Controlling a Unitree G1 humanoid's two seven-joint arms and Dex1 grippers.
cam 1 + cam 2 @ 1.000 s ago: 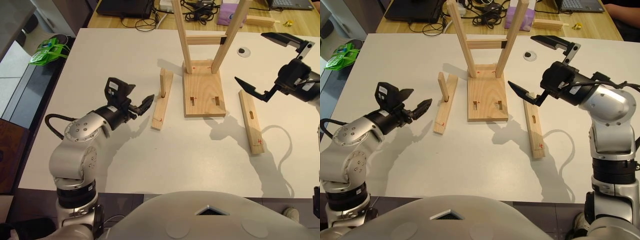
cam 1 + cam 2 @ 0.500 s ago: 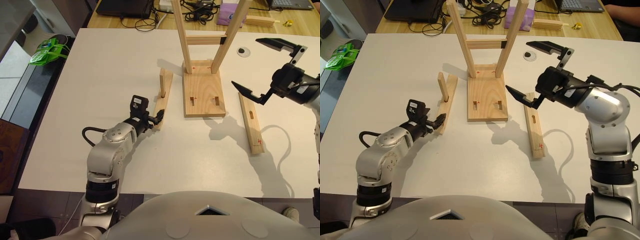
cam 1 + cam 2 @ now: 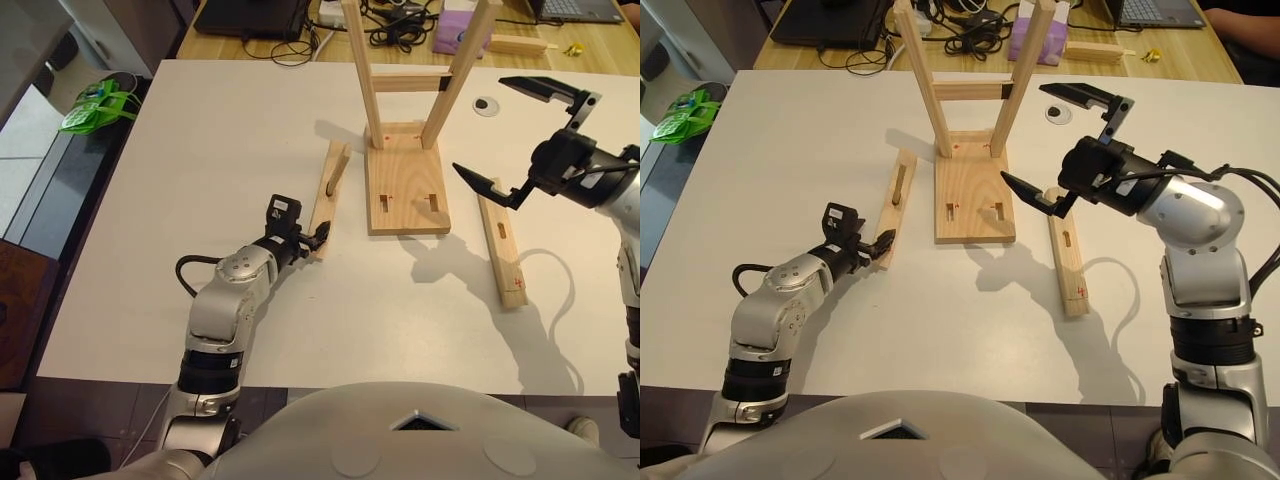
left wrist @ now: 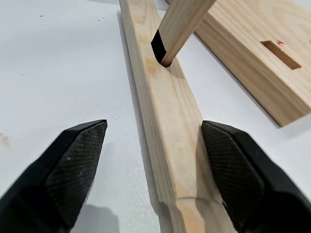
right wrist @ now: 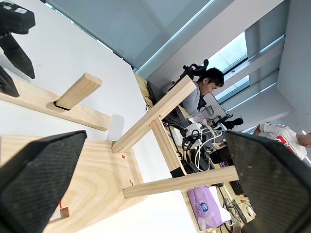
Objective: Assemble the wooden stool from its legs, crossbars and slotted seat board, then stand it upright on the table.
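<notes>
You have the seat board [image 3: 405, 218] lying flat near the middle of the white table [image 3: 200, 150], with two legs [image 3: 364, 70] standing upright in its far end and a crossbar [image 3: 405, 80] joining them partway up. The board's two near slots [image 3: 388, 200] are open. To the robot's left of the board, just beside it, a loose leg [image 3: 323, 210] lies flat on the table with a short crossbar [image 3: 335, 172] stuck into its far part and leaning at a tilt. Your left gripper [image 3: 880, 243] sits low at the near end of that leg, its fingers [image 4: 77, 160] spread moderately and straddling the wood: one finger lies close against the leg's side, while the other stands apart with bare table between it and the leg. It is not closed on the leg. To the robot's right of the board a second loose leg [image 3: 503, 250] lies flat, slot facing up. Your right gripper [image 3: 482, 125] hangs in the air above the table, over the gap between the board and the far end of that second leg, its fingers spread very wide and holding nothing. A small white round disc [image 3: 487, 102] with a black spot lies on the table beyond it.
</notes>
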